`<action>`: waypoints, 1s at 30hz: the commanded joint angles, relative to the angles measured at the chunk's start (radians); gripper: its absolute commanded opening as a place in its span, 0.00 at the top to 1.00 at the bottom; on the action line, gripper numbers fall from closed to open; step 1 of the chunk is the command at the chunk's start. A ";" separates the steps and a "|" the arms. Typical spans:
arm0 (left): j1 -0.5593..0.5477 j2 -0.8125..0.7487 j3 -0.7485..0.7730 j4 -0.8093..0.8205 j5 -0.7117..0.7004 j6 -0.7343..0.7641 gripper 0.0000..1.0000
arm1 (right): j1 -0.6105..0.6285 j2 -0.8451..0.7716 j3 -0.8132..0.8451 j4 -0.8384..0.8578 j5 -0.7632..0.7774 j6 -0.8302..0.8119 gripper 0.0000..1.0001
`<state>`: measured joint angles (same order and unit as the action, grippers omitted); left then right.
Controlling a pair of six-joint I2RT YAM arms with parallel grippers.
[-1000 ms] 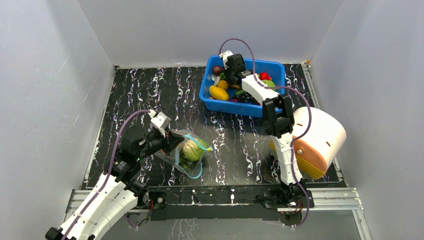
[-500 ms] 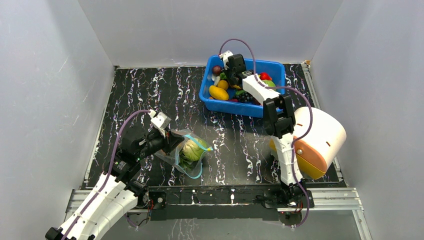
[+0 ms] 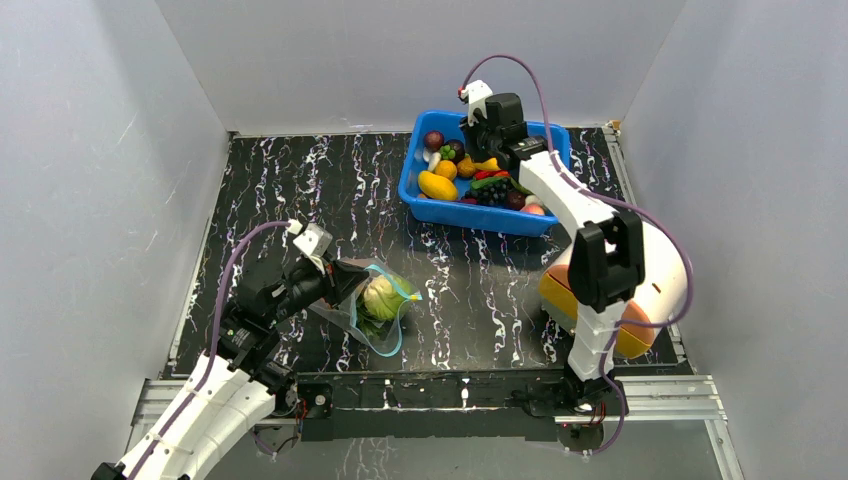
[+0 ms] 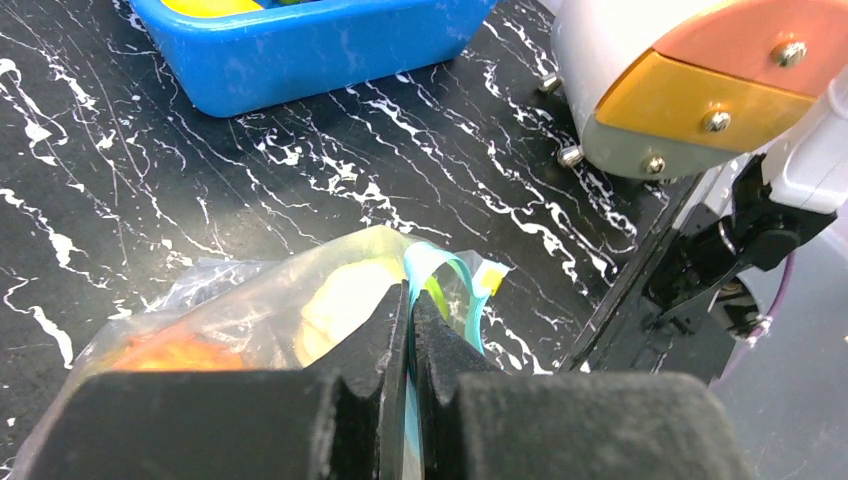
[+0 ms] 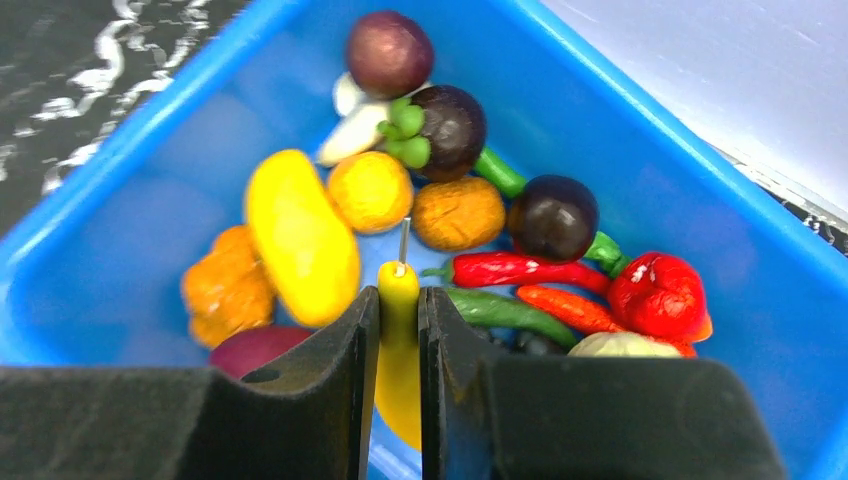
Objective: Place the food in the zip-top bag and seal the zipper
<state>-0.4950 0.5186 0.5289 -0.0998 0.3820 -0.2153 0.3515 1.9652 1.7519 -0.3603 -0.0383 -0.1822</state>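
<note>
right gripper (image 5: 398,303) is squeezing a yellow fruit (image 5: 396,395) over the blue bin (image 5: 650,190) of food (image 5: 300,235); left gripper (image 4: 409,315) is pinching the zipper (image 4: 440,268) of the zip-top bag (image 4: 250,310), which is resting on the table (image 3: 300,190) with cabbage (image 3: 378,297) inside.

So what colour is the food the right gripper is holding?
Yellow. The food in the right gripper shows best in the right wrist view.
</note>
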 commanded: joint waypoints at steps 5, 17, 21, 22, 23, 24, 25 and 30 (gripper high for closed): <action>-0.003 0.085 0.068 0.125 0.014 -0.145 1.00 | -0.002 -0.311 -0.172 0.045 -0.310 0.125 1.00; -0.004 0.178 0.150 0.179 -0.036 -0.227 1.00 | 0.007 -0.638 -0.426 0.152 -0.750 0.368 1.00; -0.004 0.205 0.161 0.216 -0.050 -0.261 1.00 | 0.023 -0.708 -0.472 0.209 -0.842 0.447 1.00; -0.004 0.211 0.163 0.221 -0.059 -0.266 1.00 | 0.030 -0.723 -0.486 0.233 -0.867 0.476 1.00; -0.004 0.216 0.167 0.225 -0.069 -0.272 1.00 | 0.037 -0.739 -0.502 0.269 -0.890 0.509 1.00; -0.003 0.221 0.170 0.224 -0.083 -0.276 1.00 | 0.045 -0.755 -0.520 0.313 -0.916 0.549 1.00; -0.003 0.228 0.172 0.222 -0.098 -0.280 1.00 | 0.054 -0.770 -0.541 0.359 -0.934 0.592 1.00; -0.003 0.247 0.182 0.161 -0.160 -0.280 1.00 | 0.127 -0.812 -0.623 0.505 -0.963 0.681 1.00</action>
<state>-0.4950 0.7654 0.6579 0.0509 0.2832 -0.4812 0.4252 1.1904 1.1633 -0.0444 -0.9321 0.3958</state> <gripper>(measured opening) 0.010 0.151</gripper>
